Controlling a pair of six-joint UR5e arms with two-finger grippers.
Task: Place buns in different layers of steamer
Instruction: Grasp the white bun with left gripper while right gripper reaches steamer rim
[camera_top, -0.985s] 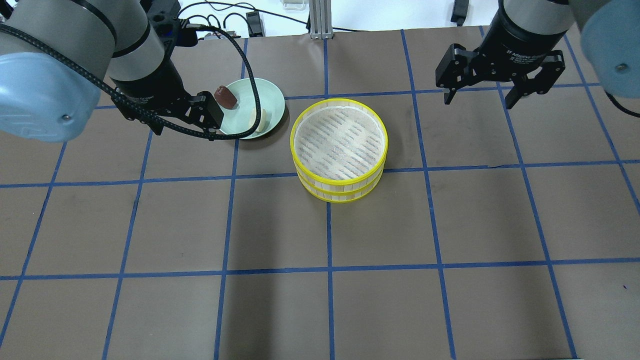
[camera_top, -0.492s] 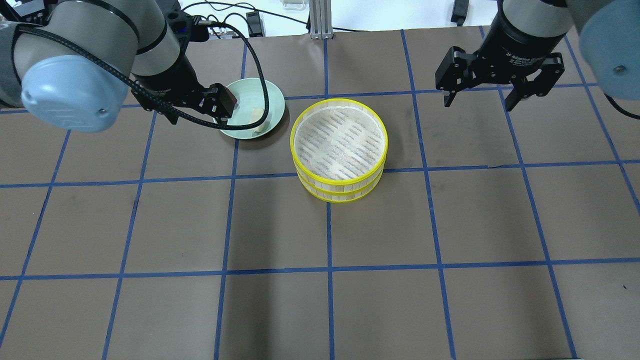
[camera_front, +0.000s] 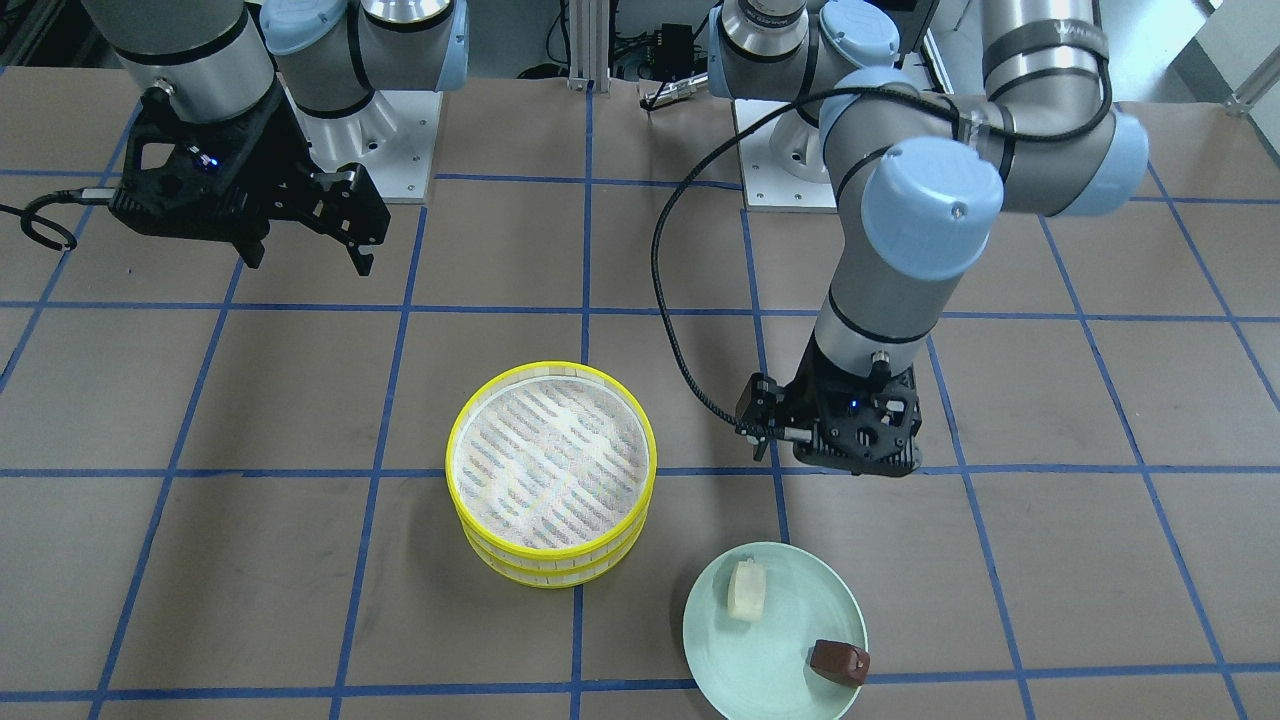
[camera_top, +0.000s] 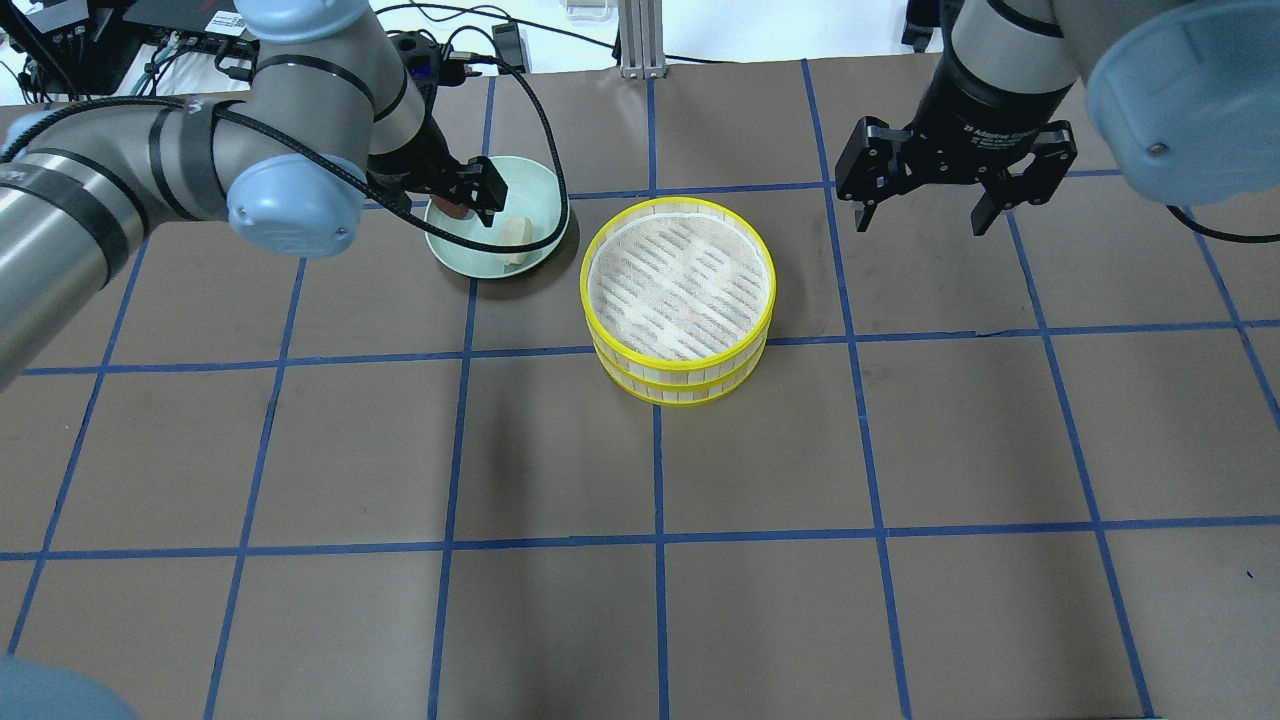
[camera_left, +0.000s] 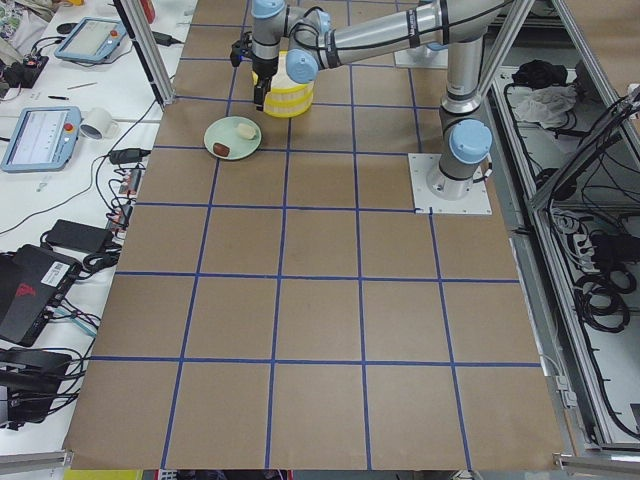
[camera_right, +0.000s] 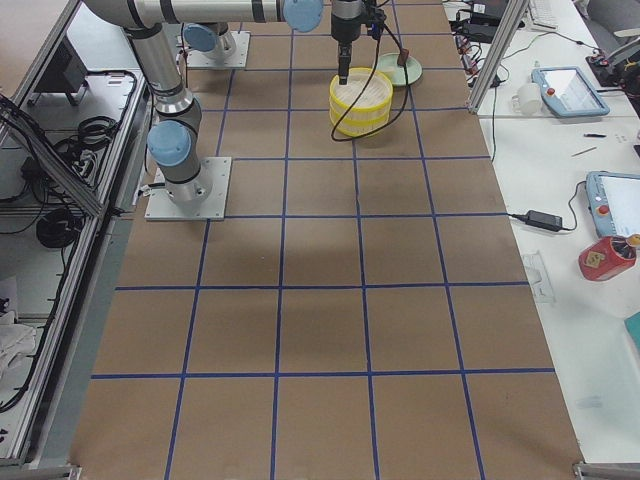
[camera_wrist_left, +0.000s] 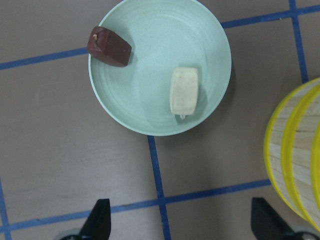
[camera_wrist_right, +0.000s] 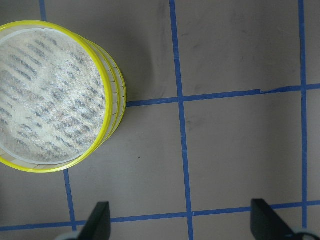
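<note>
The table (camera_top: 560, 450) is watched from above-behind and steeply from opposite; the steamer (camera_wrist_right: 112, 107) is shared by both close, downward wrist views.

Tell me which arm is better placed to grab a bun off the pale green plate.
Left. The left gripper hangs open just beside the pale mint-green round plate holding the cream-white oblong bun and dark reddish-brown bun. The right gripper, also open, is beyond the stacked yellow-rimmed steamer trays.

Bright, even overhead light; soft shadow beside the steamer (camera_top: 682, 378); sharp focus throughout.
</note>
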